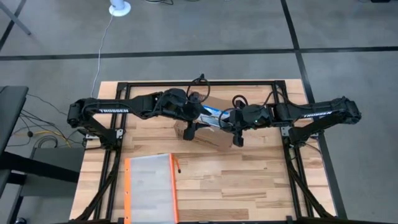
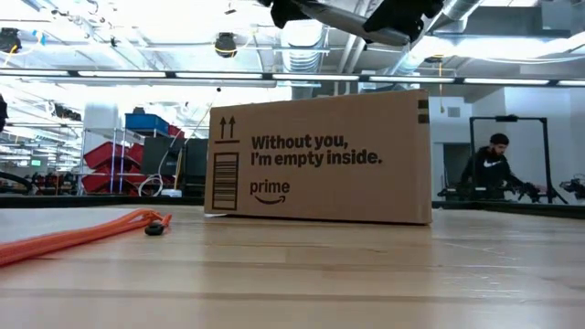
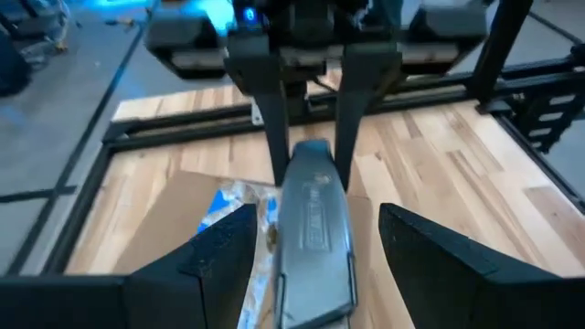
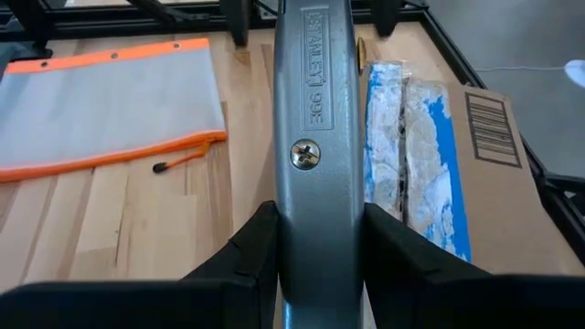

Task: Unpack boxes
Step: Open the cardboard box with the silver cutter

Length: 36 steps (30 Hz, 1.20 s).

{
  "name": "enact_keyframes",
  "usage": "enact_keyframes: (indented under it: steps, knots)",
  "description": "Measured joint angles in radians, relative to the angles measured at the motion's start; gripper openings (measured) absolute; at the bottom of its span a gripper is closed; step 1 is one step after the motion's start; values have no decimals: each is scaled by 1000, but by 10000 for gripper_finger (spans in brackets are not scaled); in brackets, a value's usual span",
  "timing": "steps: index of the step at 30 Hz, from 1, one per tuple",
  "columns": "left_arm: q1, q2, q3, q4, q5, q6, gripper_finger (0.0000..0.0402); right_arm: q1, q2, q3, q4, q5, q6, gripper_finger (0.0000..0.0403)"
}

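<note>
Cardboard box (image 1: 208, 127) sits toward the table's (image 1: 249, 180) far edge, about midway between its side edges, blue-and-white tape strip (image 4: 416, 155) along its top. Right gripper (image 4: 315, 242) clenched on a grey utility knife (image 4: 315, 119), held above the box. Left gripper (image 3: 315, 242) released, fingers spread, hovering over the box facing the knife; orange-edged pouch (image 1: 149, 186) lies at the near edge.

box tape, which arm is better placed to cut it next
Right. Its pincer is shut on the knife, right beside the tape on the box. The left pincer is open, holding nothing.
</note>
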State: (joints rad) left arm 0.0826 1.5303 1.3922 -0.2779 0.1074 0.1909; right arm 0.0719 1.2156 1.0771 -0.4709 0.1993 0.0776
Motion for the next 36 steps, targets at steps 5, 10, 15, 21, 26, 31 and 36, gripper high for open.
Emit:
enact_keyframes:
  steps: [5, 10, 15, 21, 26, 31, 36]
  knots:
    - [2, 23, 0, -25, 0, 0, 217, 0, 0, 0, 4, -3, -1, 99]
    - [2, 29, -1, -5, -18, -12, 217, 0, -1, 0, 20, -16, -7, 99]
    - [2, 28, -1, 27, -26, -17, 217, 0, -1, 0, 24, -16, -7, 99]
    - [0, 28, -1, 27, -26, -17, 217, 0, -1, 0, 54, -16, -9, 99]
    - [0, 28, -1, 29, -26, -18, 216, 0, -1, 0, 61, -16, -11, 99]
    - [-1, 28, -1, 33, -25, -28, 180, 0, -1, 0, 65, -16, -10, 99]
    - [-2, 28, -1, 37, -7, -33, 127, 0, -1, 0, 67, -18, -19, 99]
